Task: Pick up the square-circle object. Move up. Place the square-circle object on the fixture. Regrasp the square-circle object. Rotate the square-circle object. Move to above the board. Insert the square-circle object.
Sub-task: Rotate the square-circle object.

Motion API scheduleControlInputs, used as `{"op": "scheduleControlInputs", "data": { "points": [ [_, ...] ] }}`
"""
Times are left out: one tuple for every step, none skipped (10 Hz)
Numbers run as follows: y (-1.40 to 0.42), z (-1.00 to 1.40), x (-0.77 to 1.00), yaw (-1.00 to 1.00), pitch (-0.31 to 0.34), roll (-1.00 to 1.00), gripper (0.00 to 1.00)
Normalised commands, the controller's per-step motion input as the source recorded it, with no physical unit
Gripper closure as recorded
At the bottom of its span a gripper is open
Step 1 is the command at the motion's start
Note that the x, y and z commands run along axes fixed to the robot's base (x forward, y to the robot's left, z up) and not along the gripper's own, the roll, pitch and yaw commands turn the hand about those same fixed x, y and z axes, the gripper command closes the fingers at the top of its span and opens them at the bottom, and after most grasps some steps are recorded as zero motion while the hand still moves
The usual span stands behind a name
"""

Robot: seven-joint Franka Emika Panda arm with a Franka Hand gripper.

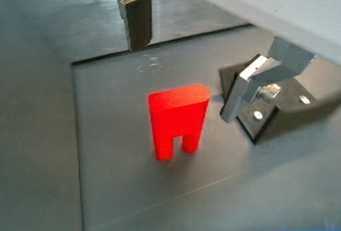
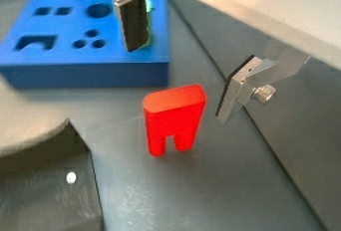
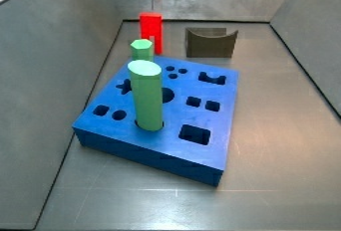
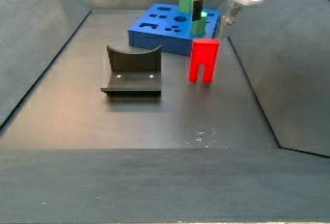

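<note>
A tall green cylinder [image 3: 146, 96] (upright) stands near a shorter green cylinder [image 3: 142, 48].

Even dim light, soft shadows, faint floor glare, slightly blurry pictures

Bright red square-circle object [image 4: 206, 59], plain, without pattern. Beside it, dark olive-grey fixture [image 4: 131, 70]. Blue board [image 3: 166, 113] behind the red piece, carrying green cylinders [image 3: 146, 96]. Above the red piece, gripper [image 4: 213, 14] with silver fingers [image 2: 128, 16] and dark pads. Dark grey floor [image 4: 154, 122] underneath.
</note>
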Motion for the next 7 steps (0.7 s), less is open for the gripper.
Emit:
{"op": "scheduleControlInputs", "data": {
  "points": [
    [0.00, -0.01, 0.02, 1.00, 0.007, -0.02, 0.00],
    [0.00, -0.01, 0.02, 1.00, 0.007, -0.02, 0.00],
    [0.00, -0.01, 0.02, 1.00, 0.008, -0.03, 0.00],
    [0.00, -0.01, 0.02, 1.00, 0.009, -0.03, 0.00],
    [0.00, -0.01, 0.02, 1.00, 0.010, -0.03, 0.00],
    [0.00, -0.01, 0.02, 1.00, 0.011, -0.04, 0.00],
    [0.00, -0.01, 0.02, 1.00, 0.012, -0.04, 0.00]
  ]
}}
